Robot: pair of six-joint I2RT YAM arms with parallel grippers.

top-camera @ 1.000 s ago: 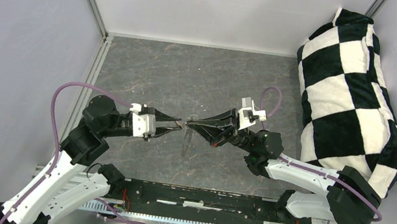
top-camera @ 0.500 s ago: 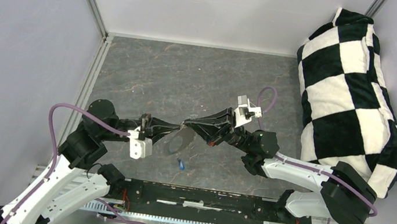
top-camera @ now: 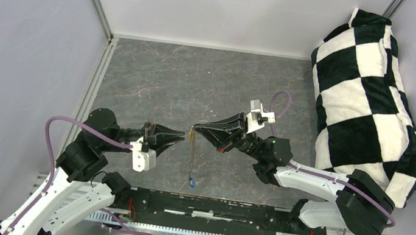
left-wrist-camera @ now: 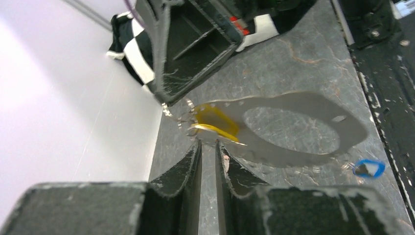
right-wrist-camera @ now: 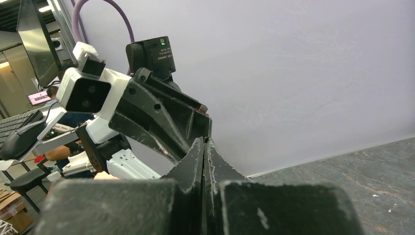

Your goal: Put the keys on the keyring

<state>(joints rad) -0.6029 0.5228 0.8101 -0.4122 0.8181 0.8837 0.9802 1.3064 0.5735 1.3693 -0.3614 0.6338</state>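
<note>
Edgewise, thin grey keyring (top-camera: 191, 155) dangling
</note>
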